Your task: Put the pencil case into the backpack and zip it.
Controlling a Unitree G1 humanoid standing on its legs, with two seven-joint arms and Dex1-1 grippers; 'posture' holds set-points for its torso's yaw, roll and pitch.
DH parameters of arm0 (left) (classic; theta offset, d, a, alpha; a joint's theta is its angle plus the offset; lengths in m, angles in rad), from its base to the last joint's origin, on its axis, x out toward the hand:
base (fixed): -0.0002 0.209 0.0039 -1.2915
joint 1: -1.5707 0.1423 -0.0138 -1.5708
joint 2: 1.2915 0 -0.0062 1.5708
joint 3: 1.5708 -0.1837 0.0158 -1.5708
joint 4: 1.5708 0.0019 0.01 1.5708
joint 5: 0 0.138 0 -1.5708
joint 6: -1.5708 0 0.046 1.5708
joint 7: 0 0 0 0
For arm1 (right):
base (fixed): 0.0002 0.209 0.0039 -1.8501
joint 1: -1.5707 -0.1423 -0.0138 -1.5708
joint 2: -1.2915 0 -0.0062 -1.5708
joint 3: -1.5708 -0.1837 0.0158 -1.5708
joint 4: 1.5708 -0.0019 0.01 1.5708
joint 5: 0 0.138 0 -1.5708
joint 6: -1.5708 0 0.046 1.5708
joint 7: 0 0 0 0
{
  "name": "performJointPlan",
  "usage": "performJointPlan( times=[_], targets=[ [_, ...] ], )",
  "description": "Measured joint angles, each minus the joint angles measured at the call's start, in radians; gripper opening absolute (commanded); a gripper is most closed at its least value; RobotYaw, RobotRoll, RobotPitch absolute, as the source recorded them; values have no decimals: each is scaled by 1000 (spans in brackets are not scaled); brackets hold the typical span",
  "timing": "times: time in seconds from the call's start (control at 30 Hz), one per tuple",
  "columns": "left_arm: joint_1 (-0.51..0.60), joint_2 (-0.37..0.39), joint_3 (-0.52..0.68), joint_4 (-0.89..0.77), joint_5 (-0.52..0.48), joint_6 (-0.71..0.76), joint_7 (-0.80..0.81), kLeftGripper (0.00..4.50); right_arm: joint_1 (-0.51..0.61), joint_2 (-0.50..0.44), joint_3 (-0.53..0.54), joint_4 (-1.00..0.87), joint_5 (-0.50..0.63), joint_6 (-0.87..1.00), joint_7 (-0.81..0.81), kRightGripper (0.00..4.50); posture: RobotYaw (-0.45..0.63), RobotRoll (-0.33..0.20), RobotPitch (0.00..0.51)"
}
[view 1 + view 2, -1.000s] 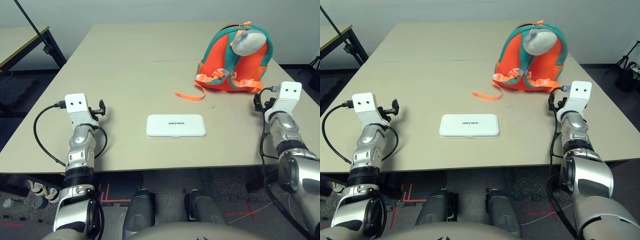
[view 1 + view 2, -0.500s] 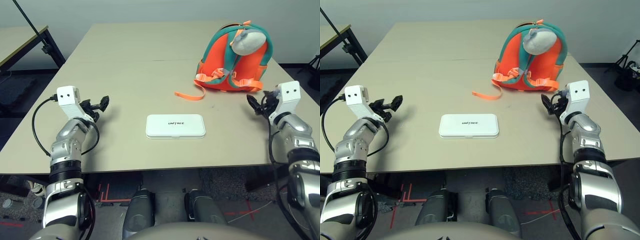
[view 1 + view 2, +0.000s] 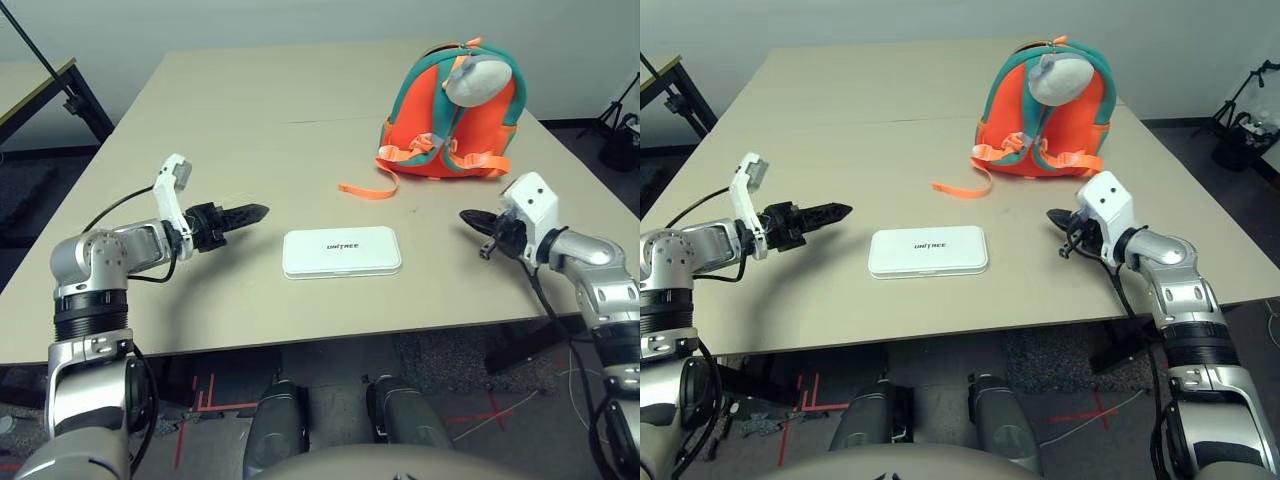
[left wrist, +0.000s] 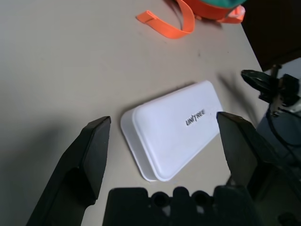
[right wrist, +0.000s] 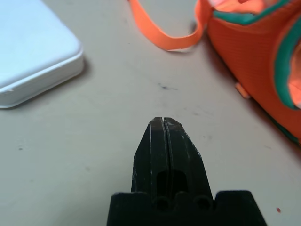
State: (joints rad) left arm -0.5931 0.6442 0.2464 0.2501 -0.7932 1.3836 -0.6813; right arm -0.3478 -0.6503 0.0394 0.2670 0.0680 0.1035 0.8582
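Note:
The white pencil case (image 3: 342, 252) lies flat on the tan table (image 3: 250, 120), near the front edge. The orange and teal backpack (image 3: 455, 115) stands at the back right with its grey plush piece on top, and an orange strap (image 3: 365, 188) trails from it onto the table. My left gripper (image 3: 258, 212) hovers just left of the pencil case, pointing at it. In the left wrist view its fingers (image 4: 89, 160) stand wide open, with the case beyond them. My right gripper (image 3: 468, 216) is right of the case, in front of the backpack, and shut on nothing (image 5: 162, 121).
A second table (image 3: 30, 85) with a black frame stands at the far left. Dark equipment (image 3: 622, 125) sits on the floor beyond the right table edge. Bare tabletop lies between the pencil case and the backpack.
Both arms have swung inward so the grippers point at the pencil case from either side. The right gripper has shut. The camera view has also shifted slightly.

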Motion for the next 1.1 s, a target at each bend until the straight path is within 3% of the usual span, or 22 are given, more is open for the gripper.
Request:
performJointPlan(
  times=[0.23,0.53,1.1],
  targets=[
    [-65,39,-148,126,17,79,-107,4500,-39,13,71,8,-56,-31,15,24,-127,0,35],
    [-144,20,-265,358,112,3,-219,4500,-68,37,107,27,-83,-54,21,24,-139,0,37],
    [-192,-70,-323,504,216,-62,-338,4500,-71,43,135,54,-121,-79,37,24,-157,0,44]
  ],
)
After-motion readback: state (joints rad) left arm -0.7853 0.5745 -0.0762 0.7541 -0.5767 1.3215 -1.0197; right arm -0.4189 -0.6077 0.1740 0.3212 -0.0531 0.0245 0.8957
